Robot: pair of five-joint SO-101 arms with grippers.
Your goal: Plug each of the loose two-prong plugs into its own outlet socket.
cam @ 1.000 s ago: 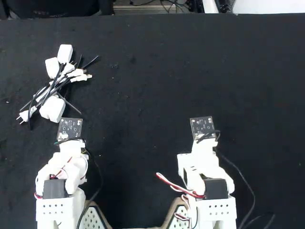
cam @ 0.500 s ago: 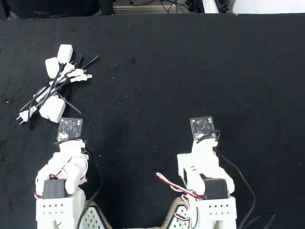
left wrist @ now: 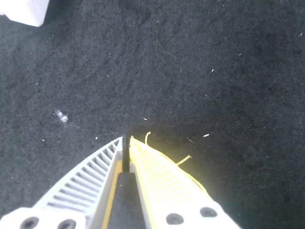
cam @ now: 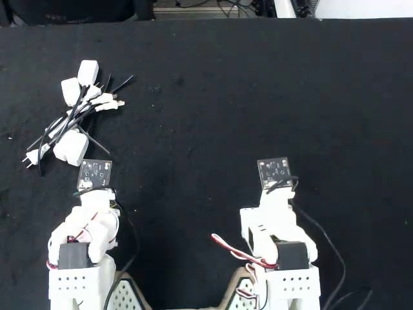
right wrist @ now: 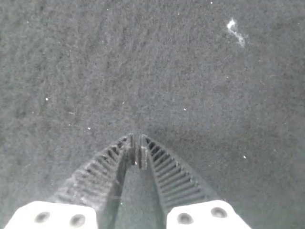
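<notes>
Both left fingers (left wrist: 153, 168) and right fingers (right wrist: 167, 172) are closed — plugs (cam: 106, 102) lie tangled beyond the left arm (cam: 88, 236).

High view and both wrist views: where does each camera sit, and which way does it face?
High view: fixed above, facing down on the black table; shows both arms, the pile of plugs and sockets.
Left wrist view: on the left arm, facing down along the shut left claw; a white block at the edge.
Right wrist view: on the right arm, facing down along the shut right claw.
Shared: that white block, probably the pile's nearest in the high view.
</notes>
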